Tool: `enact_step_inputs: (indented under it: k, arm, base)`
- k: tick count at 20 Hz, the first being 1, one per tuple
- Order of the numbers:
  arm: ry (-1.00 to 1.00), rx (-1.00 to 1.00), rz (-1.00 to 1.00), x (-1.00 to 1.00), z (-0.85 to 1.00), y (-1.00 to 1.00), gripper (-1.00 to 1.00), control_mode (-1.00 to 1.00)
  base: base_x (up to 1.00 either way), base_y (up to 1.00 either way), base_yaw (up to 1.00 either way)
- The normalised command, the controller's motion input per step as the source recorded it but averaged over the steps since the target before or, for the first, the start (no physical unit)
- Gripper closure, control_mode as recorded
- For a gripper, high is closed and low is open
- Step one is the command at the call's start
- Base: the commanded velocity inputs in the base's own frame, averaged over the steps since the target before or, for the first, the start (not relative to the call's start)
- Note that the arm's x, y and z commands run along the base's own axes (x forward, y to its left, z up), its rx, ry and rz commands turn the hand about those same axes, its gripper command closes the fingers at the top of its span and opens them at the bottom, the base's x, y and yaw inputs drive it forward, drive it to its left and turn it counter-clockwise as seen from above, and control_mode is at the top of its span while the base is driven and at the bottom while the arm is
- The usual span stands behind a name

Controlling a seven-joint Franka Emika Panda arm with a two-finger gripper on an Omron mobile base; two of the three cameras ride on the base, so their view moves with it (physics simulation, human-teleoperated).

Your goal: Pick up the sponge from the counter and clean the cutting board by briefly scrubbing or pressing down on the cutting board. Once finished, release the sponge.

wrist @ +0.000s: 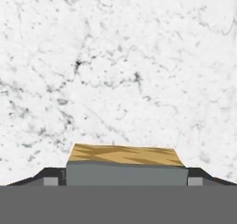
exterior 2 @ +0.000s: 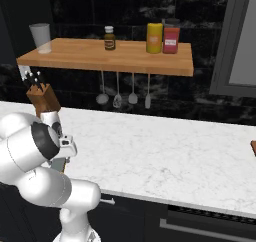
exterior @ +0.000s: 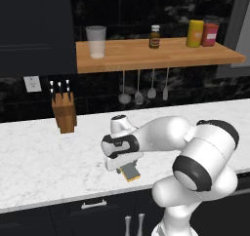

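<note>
While the gripper (wrist: 127, 180) hangs low over the counter (exterior: 44, 157), its two dark fingertips (wrist: 50, 177) sit tight against either end of the sponge (wrist: 126, 167), so it's clamped on it, grey layer facing the camera and yellow-orange side beyond. From the left base view the sponge (exterior: 130, 171) pokes out under the hand near the counter's front edge, knife block (exterior: 64, 113) further back. Just a sliver of the cutting board (exterior 2: 253, 148) shows way off at the right

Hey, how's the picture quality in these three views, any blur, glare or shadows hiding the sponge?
Left base view: soft and low-resolution, no glare; the sponge shows partly under the gripper. Right base view: evenly lit, backsplash very dark. Hand view: counter veining looks blotchy, sponge sharp, no strong shadow.
</note>
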Motion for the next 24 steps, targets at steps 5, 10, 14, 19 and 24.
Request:
enact_step_inputs:
  k: [5, 10, 14, 19, 24]
  arm:
    - [0.00, 0.03, 0.00, 0.00, -0.03, 0.00, 1.00, -1.00]
    - [-0.01, 0.02, 0.00, -0.05, -0.02, 0.00, 1.00, -1.00]
    - [0.00, 0.00, 0.00, -0.04, 0.01, 0.00, 1.00, -1.00]
    - [0.00, -0.04, -0.05, -0.02, 0.41, -0.20, 1.00, -1.00]
    - [0.00, 0.00, -0.10, -0.01, 0.76, -0.89, 1.00, -1.00]
  base:
    - [0.00, 0.00, 0.00]
    - [0.00, 0.00, 0.00]
    - [0.00, 0.00, 0.00]
    - [0.00, 0.00, 0.00]
    - [0.00, 0.00, 0.00]
